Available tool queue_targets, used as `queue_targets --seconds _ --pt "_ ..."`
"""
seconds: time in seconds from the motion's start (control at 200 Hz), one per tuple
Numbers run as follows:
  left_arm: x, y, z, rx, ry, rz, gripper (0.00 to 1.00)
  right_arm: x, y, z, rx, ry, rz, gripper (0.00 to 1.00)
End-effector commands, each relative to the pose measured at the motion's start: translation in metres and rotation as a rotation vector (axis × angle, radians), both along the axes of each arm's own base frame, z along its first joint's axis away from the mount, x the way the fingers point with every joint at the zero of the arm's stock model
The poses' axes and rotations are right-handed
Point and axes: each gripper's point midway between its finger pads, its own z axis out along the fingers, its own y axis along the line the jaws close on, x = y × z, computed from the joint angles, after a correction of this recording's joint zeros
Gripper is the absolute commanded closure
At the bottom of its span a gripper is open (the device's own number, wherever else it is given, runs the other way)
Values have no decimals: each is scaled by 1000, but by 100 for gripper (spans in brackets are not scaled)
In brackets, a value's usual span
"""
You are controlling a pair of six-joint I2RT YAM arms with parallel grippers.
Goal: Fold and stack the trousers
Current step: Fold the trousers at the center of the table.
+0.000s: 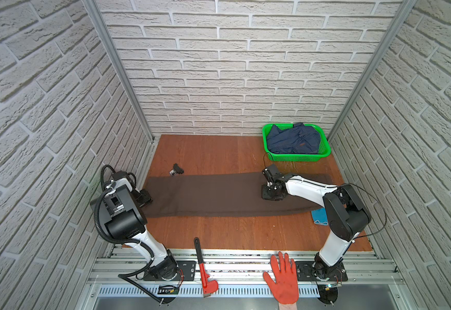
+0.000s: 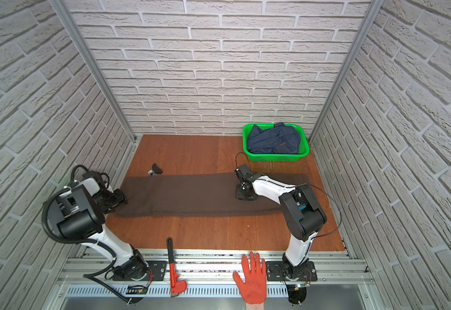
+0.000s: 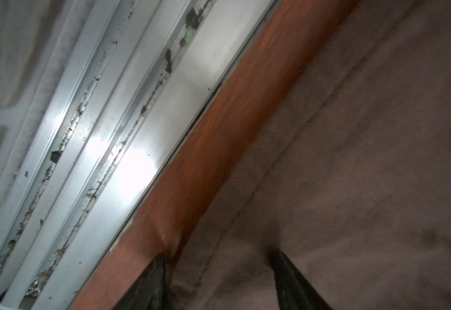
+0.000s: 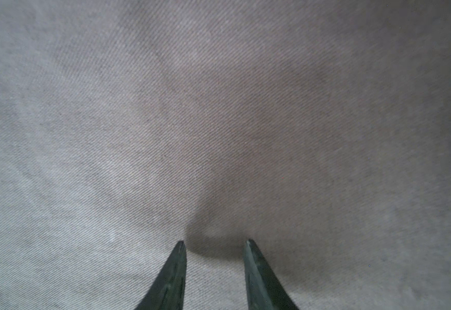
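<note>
Trousers [image 1: 213, 194]: soft, limp, likely light; flat along surface [image 1: 205, 153]. Best taken at end corners. Left jaws parted astride stitched edge; right jaws parted, tips on cloth, gripping nothing.

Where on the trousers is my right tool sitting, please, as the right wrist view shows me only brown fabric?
Observer: In a top view the right tool is over the trousers about a third of the way in from their right end, about midway across their width.
Operator: Thank you; where is the left tool?
Observer: The left tool is at the trousers' left end, jaws apart across the edge, one finger over bare table.
Operator: Is anything standing beyond my arm?
Observer: A green basket holding a dark blue garment stands in the far right corner.
</note>
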Motion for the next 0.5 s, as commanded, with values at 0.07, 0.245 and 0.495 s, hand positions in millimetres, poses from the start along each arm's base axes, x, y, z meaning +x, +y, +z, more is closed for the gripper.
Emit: queue_targets --seconds 0.07,0.245,0.495 --pt "-19 -8 -11 -40 71 10 44 1 2 -1 -3 -12 -3 62" --pt "-17 -9 -8 -40 55 9 63 1 2 0 -4 -15 4 62" --pt "-7 -6 10 -12 -25 7 89 0 0 4 -7 -23 6 62"
